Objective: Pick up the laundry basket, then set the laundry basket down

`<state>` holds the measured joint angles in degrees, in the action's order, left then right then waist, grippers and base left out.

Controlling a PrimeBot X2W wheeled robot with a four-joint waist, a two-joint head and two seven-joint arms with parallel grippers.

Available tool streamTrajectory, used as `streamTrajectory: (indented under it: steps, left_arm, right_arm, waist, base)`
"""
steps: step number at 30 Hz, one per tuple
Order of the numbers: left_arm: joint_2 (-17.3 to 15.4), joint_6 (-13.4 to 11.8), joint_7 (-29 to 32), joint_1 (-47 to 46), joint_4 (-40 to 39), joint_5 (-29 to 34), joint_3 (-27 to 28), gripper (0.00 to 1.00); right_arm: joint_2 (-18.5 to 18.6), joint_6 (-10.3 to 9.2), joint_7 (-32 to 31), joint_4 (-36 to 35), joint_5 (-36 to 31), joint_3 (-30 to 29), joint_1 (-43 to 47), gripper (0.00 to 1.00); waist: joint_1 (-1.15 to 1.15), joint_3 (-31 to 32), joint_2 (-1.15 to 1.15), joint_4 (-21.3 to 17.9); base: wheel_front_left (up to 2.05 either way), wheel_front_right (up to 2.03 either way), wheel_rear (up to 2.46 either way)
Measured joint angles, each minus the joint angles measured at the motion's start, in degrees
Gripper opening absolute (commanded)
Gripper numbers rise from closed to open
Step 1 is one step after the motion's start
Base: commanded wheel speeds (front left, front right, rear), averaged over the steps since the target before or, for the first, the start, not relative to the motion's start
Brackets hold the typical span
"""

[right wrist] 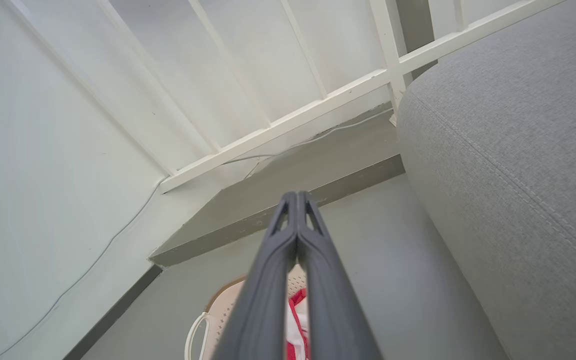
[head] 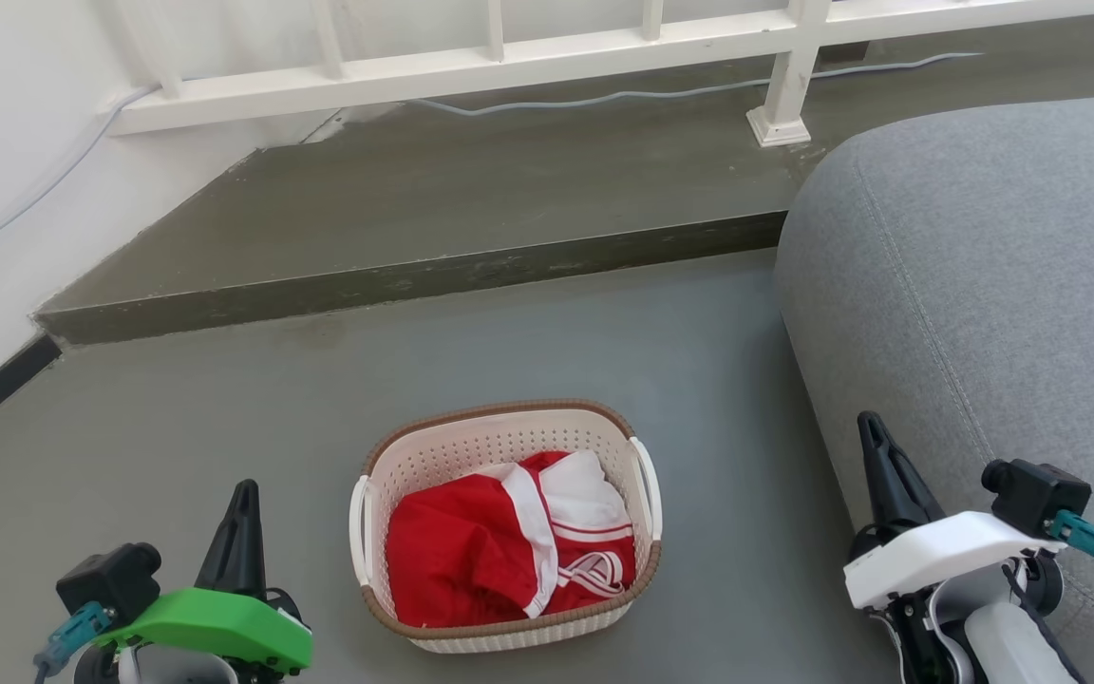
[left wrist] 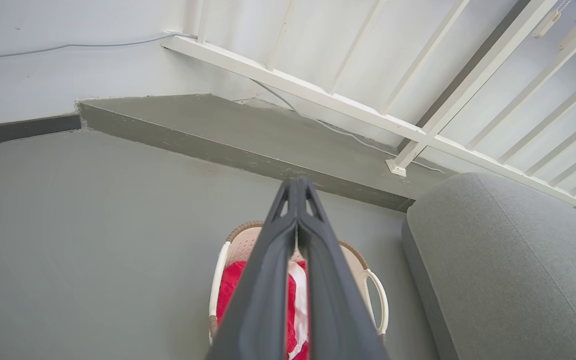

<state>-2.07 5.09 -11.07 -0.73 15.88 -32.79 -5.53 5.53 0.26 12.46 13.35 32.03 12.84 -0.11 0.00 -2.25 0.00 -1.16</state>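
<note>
The one laundry basket (head: 471,451) sits on the grey floor (head: 224,408) at six o'clock in the head view, holding one red-and-white garment (head: 499,551), its two white handles (head: 358,527) at nine and three. The left gripper (head: 245,494) at eight and the right gripper (head: 875,437) at four have their fingers pressed together, empty. Each should probably open and take one handle, so the basket lifts level.

Soft, even daylight all round. Basket (head: 499,442) drops just a faint shadow on the floor (head: 224,427). Head view's crisp; wrist views stretch at the edges, fingers (left wrist: 263,300) up close go soft.
</note>
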Motion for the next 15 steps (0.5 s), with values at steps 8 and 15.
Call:
streamTrajectory:
  steps: [8, 15]
  left_arm:
    - [0.0, 0.0, 1.5, 0.0, 0.0, -4.9, 0.9, 0.0]
    - [0.0, 0.2, 2.9, -0.1, 0.0, -9.1, 1.7, 0.0]
  right_arm:
    - [-0.1, 0.41, -1.5, 0.0, 4.7, -1.7, 0.0, 0.0]
    - [-0.2, 1.0, -2.7, 0.0, 9.5, -3.1, 0.0, 0.0]
  waist:
    - [0.0, 0.2, 0.0, 0.1]
    - [0.0, 0.3, 0.0, 0.2]
  base:
    - [0.0, 0.0, 0.0]
    - [0.0, 0.0, 0.0]
